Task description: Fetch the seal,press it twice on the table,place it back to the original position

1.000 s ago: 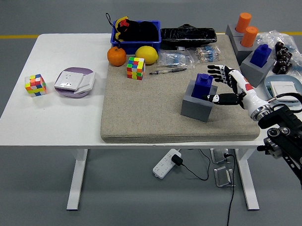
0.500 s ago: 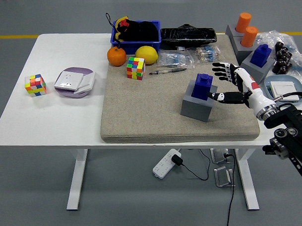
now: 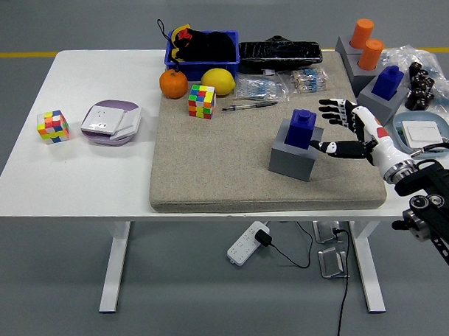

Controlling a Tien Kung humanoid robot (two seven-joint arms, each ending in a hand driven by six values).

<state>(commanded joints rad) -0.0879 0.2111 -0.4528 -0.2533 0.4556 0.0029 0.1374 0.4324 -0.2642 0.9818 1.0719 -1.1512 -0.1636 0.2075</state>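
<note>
Listing one blue seal (image 3: 305, 127), upright in a grey block (image 3: 294, 156) on the beige mat (image 3: 225, 175), right of centre, long axis vertical, square knob on top. Lying left of the right hand (image 3: 347, 128), close beside but apart from it, with the thumb tip near the block's right edge. Only hand in view, so nearest by default; left hand absent from view. Reaching in from the lower right corner, forearm angled up and left, palm turned toward the seal. Fingers (image 3: 332, 110) spread wide and holding nothing, thumb pointing left toward the block, the others fanned above. Judged as either end of the task: fetch pending or return complete, not distinguishable from this view. A second blue seal (image 3: 389, 82) in its own grey holder behind the hand, further right, not the nearer candidate.
</note>
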